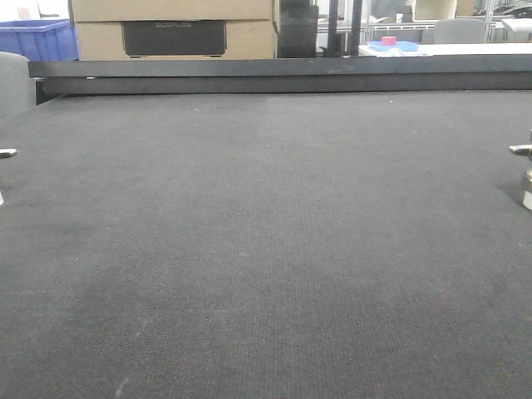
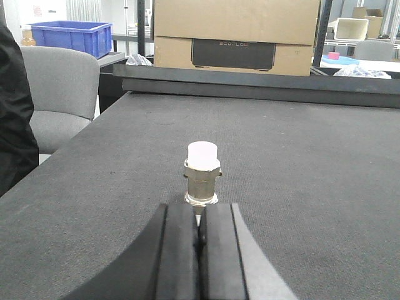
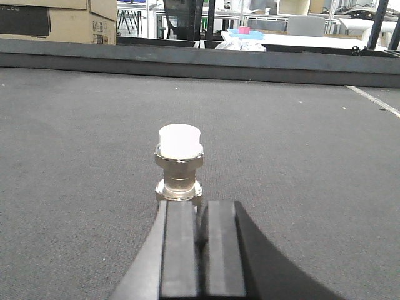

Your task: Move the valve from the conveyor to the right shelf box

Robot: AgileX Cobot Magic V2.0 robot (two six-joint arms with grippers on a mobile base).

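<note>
Black fingers [image 2: 181, 250] of the left gripper [image 2: 199, 217] lie pressed together, only a hairline seam between them. Whether they nip a thin part of the left valve [image 2: 202, 181] I cannot tell. That valve stands upright right at the fingertips. It is a silvery metal body with a hexagonal collar, topped by a white cap [image 2: 202, 152].

The right gripper [image 3: 199, 215] is much the same, its two dark fingers [image 3: 180, 250] drawn close with a narrow slit at the tips. The right valve [image 3: 179, 178] stands upright just beyond them, again silvery with a white cap [image 3: 179, 140]. Contact between fingers and valve is not clear here either.

Both valves rest on the counter [image 2: 312, 187], a wide belt of dark grey, finely woven matting. In the front view neither gripper shows. Only a bit of metal pokes in at the left edge [image 1: 7, 153] and another at the right edge [image 1: 524, 179], with bare belt between them.

A black metal rail [image 1: 274, 76] runs along the far side of the counter. Behind it stands a large cardboard box [image 2: 237, 31] with a dark panel on its face. To the left are a blue plastic crate [image 2: 65, 36] and a grey chair [image 2: 56, 87], and dark fabric [image 2: 12, 112] fills the left wrist view's left edge. Beyond the rail in the right wrist view is a white table [image 3: 300, 39] bearing a blue tray [image 3: 245, 34].
</note>
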